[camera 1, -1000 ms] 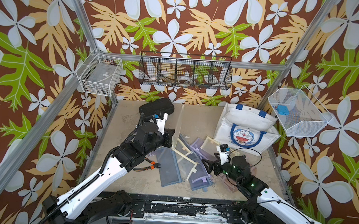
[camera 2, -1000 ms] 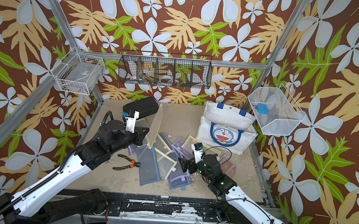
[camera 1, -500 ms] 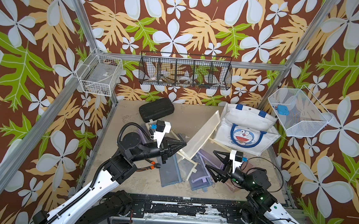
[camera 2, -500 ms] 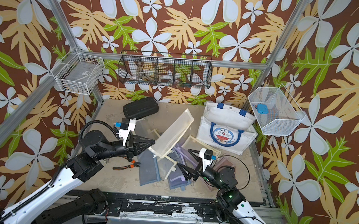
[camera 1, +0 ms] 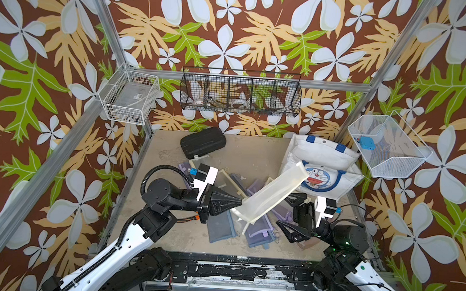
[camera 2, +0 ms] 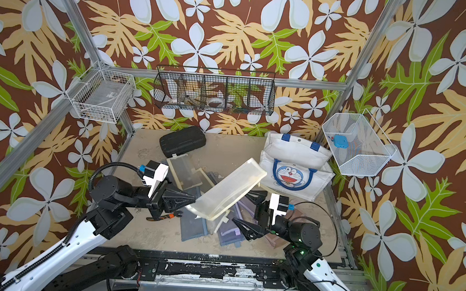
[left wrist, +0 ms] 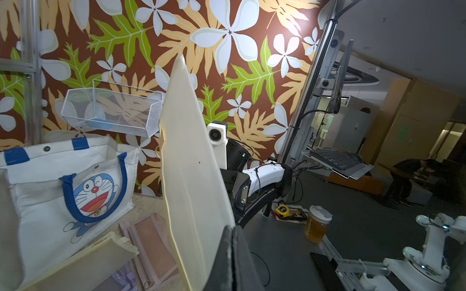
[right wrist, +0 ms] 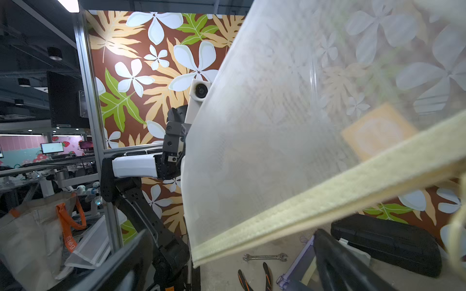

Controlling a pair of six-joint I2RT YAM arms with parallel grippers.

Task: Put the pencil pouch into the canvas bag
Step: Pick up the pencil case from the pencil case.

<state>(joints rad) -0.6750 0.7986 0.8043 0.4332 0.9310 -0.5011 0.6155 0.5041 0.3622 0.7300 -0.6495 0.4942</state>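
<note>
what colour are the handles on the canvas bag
Blue; the handles of the canvas bag show best in the left wrist view.

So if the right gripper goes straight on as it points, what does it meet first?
Probably the cream pencil pouch that the shut left gripper holds up; it lies just ahead of the open right gripper.

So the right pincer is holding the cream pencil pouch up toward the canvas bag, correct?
Not the right: the left pincer is shut on the cream pencil pouch, holding it up toward the canvas bag, as both top views show.
</note>
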